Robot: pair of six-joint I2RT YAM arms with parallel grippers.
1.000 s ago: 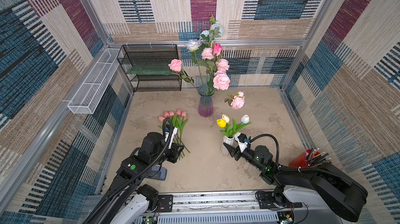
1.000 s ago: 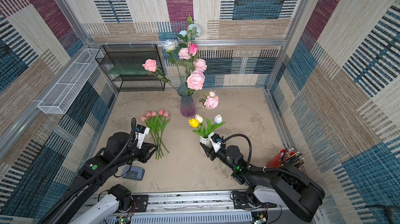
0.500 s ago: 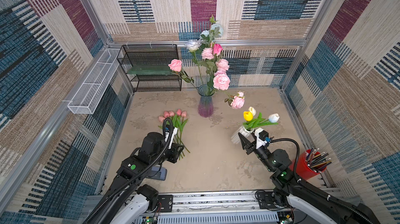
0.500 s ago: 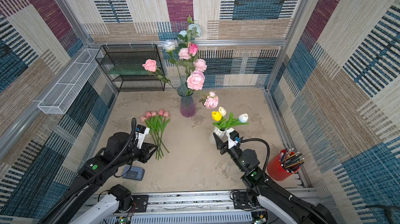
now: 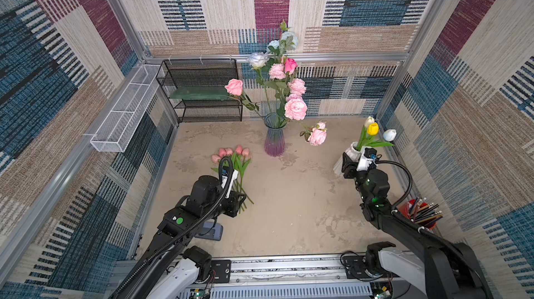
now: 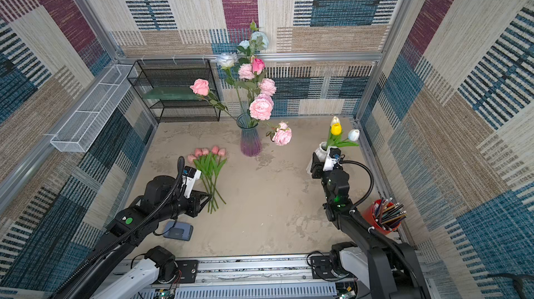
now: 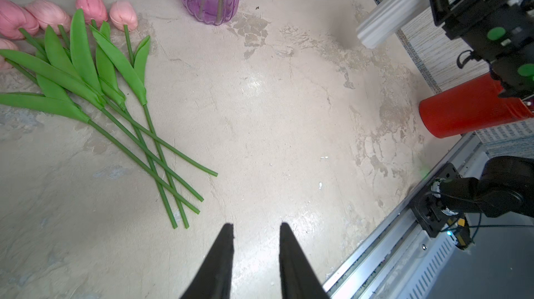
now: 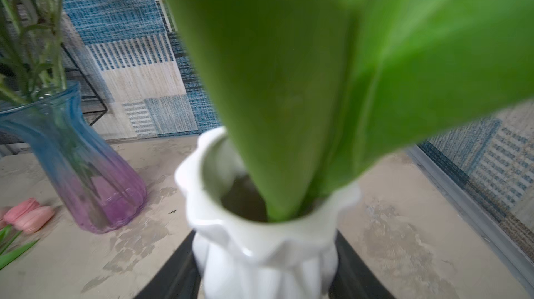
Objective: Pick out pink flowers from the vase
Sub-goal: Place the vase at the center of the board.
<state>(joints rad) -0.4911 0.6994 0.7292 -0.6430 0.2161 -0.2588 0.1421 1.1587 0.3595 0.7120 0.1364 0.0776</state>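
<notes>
Currently, the left gripper hovers with jaws apart over bare tabletop, beside the pink tulips lying just left of the glass vase, which holds the pink roses. The right gripper is clamped on the white vase, well right of the glass vase, near the side wall.

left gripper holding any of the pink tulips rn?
No: the left gripper is open over bare table, and the pink tulips lie loose beside it.

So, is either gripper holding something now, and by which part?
The right gripper holds the white vase by its ribbed body, below the flared rim. The left gripper holds nothing; its jaws stand apart.
</notes>
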